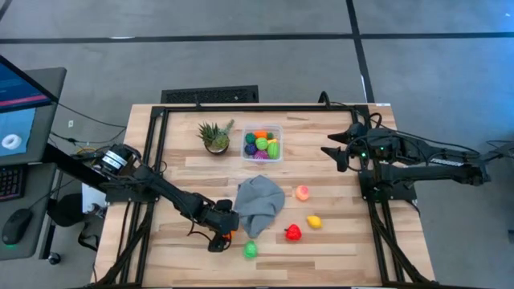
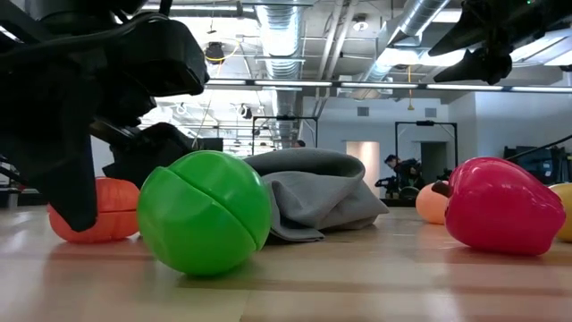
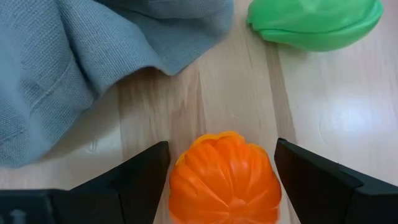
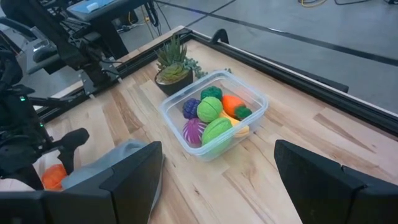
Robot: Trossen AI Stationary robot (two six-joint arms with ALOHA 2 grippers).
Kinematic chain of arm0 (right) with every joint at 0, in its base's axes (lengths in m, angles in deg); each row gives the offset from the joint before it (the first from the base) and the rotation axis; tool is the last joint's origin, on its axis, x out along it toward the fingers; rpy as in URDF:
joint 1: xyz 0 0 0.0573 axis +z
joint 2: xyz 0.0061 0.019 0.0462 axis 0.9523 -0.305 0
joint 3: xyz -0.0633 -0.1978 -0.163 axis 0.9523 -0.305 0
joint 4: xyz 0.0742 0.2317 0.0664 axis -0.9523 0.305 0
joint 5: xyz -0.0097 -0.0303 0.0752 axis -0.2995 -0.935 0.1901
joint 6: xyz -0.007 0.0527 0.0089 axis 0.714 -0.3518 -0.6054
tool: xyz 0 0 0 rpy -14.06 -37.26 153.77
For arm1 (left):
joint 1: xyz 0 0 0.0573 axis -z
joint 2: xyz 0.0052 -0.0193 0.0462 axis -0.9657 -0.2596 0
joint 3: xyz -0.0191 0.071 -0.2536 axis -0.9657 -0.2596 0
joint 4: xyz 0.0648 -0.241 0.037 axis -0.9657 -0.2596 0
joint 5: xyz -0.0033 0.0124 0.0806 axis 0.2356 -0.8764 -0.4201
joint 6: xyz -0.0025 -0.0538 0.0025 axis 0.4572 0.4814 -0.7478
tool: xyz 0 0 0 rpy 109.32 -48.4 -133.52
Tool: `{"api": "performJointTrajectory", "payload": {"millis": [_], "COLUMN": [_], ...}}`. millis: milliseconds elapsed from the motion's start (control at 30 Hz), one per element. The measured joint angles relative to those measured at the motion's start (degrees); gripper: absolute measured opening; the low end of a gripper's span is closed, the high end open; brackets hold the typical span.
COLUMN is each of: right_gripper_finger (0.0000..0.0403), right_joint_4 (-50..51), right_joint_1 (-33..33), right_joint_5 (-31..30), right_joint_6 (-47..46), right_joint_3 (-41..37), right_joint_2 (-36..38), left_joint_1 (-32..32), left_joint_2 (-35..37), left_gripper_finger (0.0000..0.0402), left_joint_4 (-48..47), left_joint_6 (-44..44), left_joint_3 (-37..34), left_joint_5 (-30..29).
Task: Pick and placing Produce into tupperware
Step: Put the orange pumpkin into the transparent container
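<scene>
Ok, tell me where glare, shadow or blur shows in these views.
Low view: the left tool is a dark silhouette against bright ceiling lights; the green ball carries soft highlights. Left wrist view: the orange pumpkin is sharp, and the grey cloth casts a shadow on the table.

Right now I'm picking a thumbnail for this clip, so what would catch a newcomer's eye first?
The left gripper, fingers open around an orange pumpkin at the table's front, beside a grey cloth. Then the clear tupperware packed with bright produce near the back, next to a potted plant.
</scene>
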State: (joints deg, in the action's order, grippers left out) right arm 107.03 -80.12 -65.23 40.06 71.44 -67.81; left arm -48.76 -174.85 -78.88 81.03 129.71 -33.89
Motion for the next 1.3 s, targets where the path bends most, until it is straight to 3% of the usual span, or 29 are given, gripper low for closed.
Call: {"api": "performJointTrajectory", "payload": {"millis": [433, 767, 1033, 1300], "right_gripper_finger": [0.0333, 0.0333, 0.0333, 0.0333], "right_joint_4": [0.1, 0.1, 0.1, 0.1], "right_joint_1": [0.0, 0.0, 0.0, 0.0], "right_joint_5": [0.0, 0.0, 0.0, 0.0], "right_joint_6": [0.0, 0.0, 0.0, 0.0], "right_joint_3": [0.0, 0.0, 0.0, 0.0], "right_joint_2": [0.0, 0.0, 0.0, 0.0], "left_joint_1": [0.0, 0.0, -0.1, -0.1], "left_joint_2": [-0.3, -0.3, -0.2, -0.2], "left_gripper_finger": [0.0286, 0.0282, 0.0235, 0.0254], "left_joint_4": [-9.6, -10.2, -10.3, -10.3], "left_joint_6": [-5.7, -5.5, -4.0, -4.0], "left_joint_3": [2.9, 2.9, 2.9, 2.9], "left_joint_5": [-1.0, -1.0, -1.1, -1.1]}}
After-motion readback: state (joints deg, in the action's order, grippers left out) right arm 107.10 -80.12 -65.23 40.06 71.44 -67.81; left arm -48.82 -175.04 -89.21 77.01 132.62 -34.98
